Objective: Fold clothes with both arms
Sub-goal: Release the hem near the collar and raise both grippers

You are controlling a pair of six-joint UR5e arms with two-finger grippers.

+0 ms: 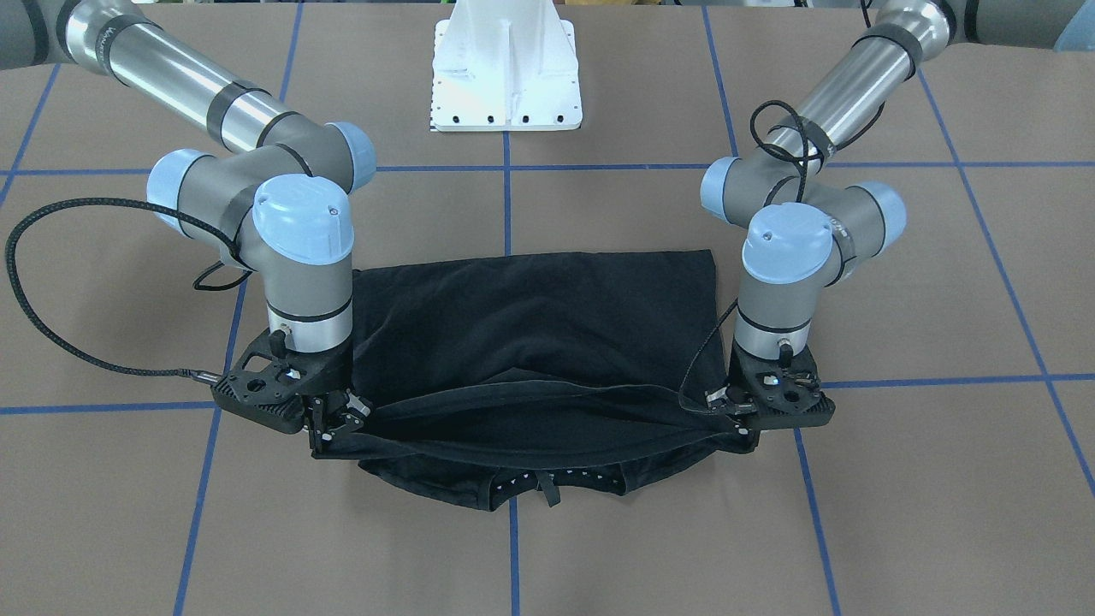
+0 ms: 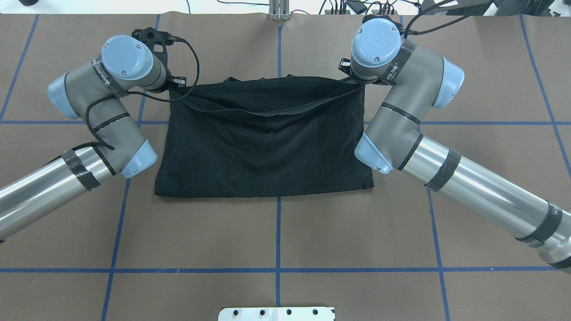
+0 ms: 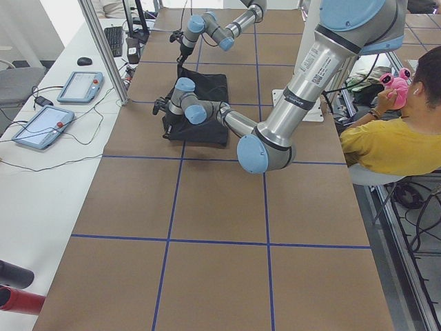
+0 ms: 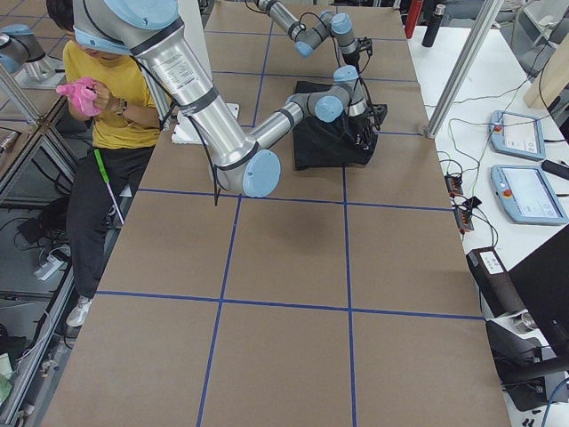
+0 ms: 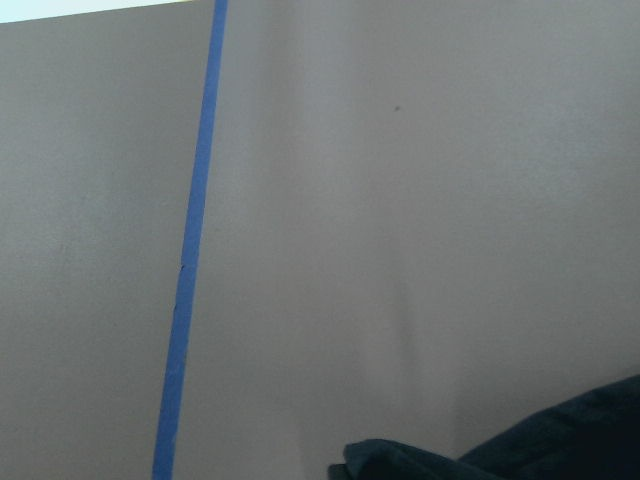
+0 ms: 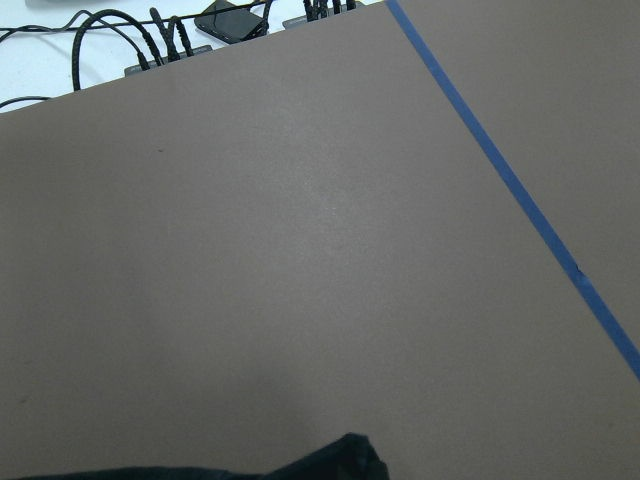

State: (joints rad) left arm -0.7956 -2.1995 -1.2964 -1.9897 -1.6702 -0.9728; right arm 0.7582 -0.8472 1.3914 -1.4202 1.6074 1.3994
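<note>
The black T-shirt (image 1: 530,325) lies folded on the brown table, plain side up; it also shows from overhead (image 2: 267,147). My left gripper (image 1: 742,426) and right gripper (image 1: 329,432) are each shut on a corner of the shirt's top layer at the edge away from the robot base. They hold that edge taut between them, a little above the table. A lower layer with the collar (image 1: 522,489) still rests flat beneath. From overhead the left gripper (image 2: 177,84) and the right gripper (image 2: 347,76) sit at the shirt's far corners. Each wrist view shows only a bit of black cloth (image 5: 560,450) (image 6: 330,462).
The white mounting base (image 1: 506,77) stands at the robot's side of the table. Blue tape lines (image 2: 279,232) grid the brown surface. Cables (image 2: 357,5) lie past the far edge. A seated person in yellow (image 3: 393,138) and touch pendants (image 3: 41,124) are off the table.
</note>
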